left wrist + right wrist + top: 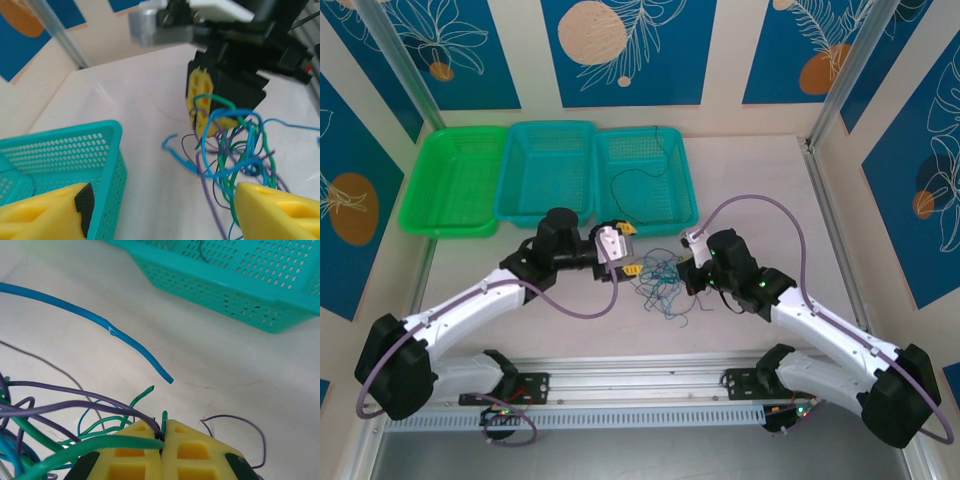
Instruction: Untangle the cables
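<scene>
Nearest the lens of the right wrist camera, the right gripper [162, 432] is seen pressed together, with a green cable [95, 446] pinched at the seam of its yellow pads; a purple strand [75, 405] is led into the same spot, and whether it is also caught cannot be told. The left gripper [162, 200] is spread wide with nothing between its pads.

The cables [660, 285] are heaped in a loose clump near the middle of the table [750, 170], between the two grippers and just short of the near wall of the right-hand teal basket [647, 222]; one black cable [638, 172] is already laid inside that basket.

If the pinched strand is pulled while nothing is held on the other side, the whole clump is likely to be dragged along and its loops drawn tighter. A second strand caught in the pinch would cause the same. A thin cable could also be slipped out of the pads.

No single long axis is shown by the clump. One blue cable [90, 315] is stretched roughly parallel to the basket's near wall, its free end left bare on the table.
</scene>
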Available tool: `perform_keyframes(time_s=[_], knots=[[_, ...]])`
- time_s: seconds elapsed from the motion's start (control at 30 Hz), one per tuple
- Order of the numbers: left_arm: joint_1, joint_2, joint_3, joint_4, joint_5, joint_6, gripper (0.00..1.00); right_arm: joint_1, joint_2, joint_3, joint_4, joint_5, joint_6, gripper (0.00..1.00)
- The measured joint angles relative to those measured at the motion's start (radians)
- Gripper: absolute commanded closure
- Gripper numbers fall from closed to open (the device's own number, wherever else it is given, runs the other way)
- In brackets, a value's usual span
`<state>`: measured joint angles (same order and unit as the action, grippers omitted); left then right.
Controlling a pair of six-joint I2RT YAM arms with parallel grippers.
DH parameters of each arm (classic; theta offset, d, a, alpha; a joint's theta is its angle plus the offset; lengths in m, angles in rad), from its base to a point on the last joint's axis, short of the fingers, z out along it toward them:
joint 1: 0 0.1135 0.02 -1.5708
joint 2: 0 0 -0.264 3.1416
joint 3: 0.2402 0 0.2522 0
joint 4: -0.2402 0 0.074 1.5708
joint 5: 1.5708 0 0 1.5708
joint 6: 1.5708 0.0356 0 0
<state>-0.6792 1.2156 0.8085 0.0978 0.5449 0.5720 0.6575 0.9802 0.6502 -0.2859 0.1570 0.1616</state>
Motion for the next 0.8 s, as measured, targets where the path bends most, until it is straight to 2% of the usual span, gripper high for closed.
perform_keyframes(time_s=[0.03, 0.13, 0.17, 0.53, 0.6, 0.67, 0.7, 0.8], knots=[[0.000, 0.012, 0.010, -0.002, 0.021, 0.003, 0.32, 0.004, 0.006, 0.001, 0.000, 0.000, -0.006, 1.00], [0.000, 0.036, 0.018, -0.006, 0.037, 0.004, 0.51, 0.008, 0.010, 0.001, 0.002, 0.000, -0.016, 1.00], [0.000, 0.042, 0.018, -0.009, 0.034, 0.003, 0.53, 0.008, 0.011, 0.001, 0.003, 0.000, -0.018, 1.00], [0.000, 0.040, -0.060, -0.009, -0.003, -0.096, 0.51, 0.009, 0.011, 0.005, 0.008, 0.019, -0.033, 1.00], [0.000, 0.036, -0.079, -0.009, -0.007, -0.112, 0.65, 0.010, 0.011, 0.005, 0.008, 0.019, -0.033, 1.00], [0.000, 0.033, -0.089, -0.008, -0.016, -0.127, 0.94, 0.010, 0.011, 0.005, 0.008, 0.018, -0.034, 1.00], [0.000, 0.032, -0.092, -0.008, -0.022, -0.131, 1.00, 0.010, 0.011, 0.005, 0.008, 0.018, -0.033, 1.00], [0.000, 0.029, -0.092, -0.005, -0.036, -0.141, 1.00, 0.010, 0.012, 0.005, 0.009, 0.023, -0.032, 1.00]])
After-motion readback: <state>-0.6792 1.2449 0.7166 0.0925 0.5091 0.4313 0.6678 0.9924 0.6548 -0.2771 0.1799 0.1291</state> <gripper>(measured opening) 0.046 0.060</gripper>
